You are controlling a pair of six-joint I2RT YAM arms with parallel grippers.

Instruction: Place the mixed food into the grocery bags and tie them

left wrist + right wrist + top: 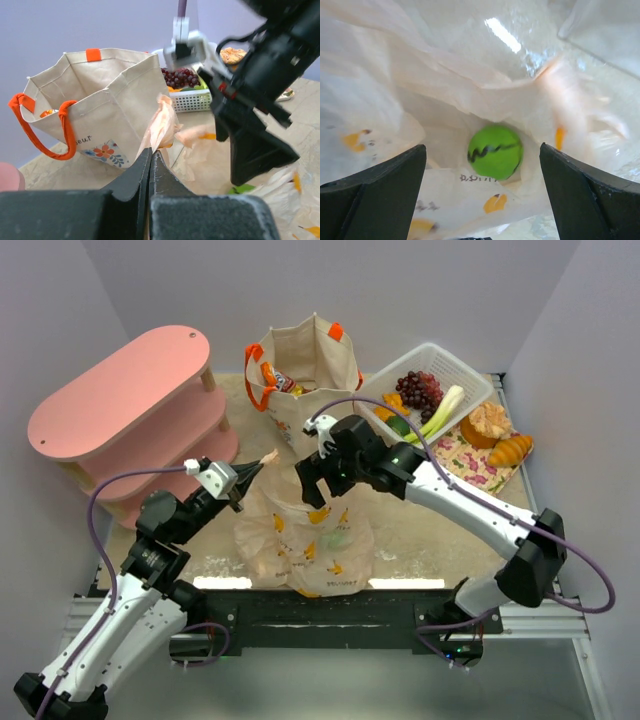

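**Peach film on a thin pinch: bag mouth liable to fold**

From above: clamped shut with the left gripper [246, 472] on one twisted handle [268, 456] of the peach plastic bag [300, 540], standing slack at the middle of the table's [420, 530] near edge. Spread wide over the bag mouth with the right gripper [312, 483], gripping nothing. Behind, toward the far edge, the canvas tote [310, 365], upright, with a snack packet [274, 377] inside. Waiting near the far right corner: grapes [418, 388] and leek [442, 410] in the white basket [470, 370], golden bread [511, 449] on the floral mat [470, 468] beside it. Probable trouble: only one handle raised, so a sagging opposite side and a closing mouth.

From the left wrist: closed tight on a crumpled wisp of peach film, little material between the fingertips. Judged a weak hold; likely to slip under any added weight or a sideways tug. Dark right gripper just beside the handle, close enough to brush it and drag the film free on withdrawal.

From the right wrist: open wide, both fingers [375, 195] clear of the film, nothing held. Below them, resting at the bottom of the bag, the green round object [495, 151]. Round, therefore apt to roll and tip the unsupported bag. Folds pressing in around the opening; a risk of snagging on a rising finger.
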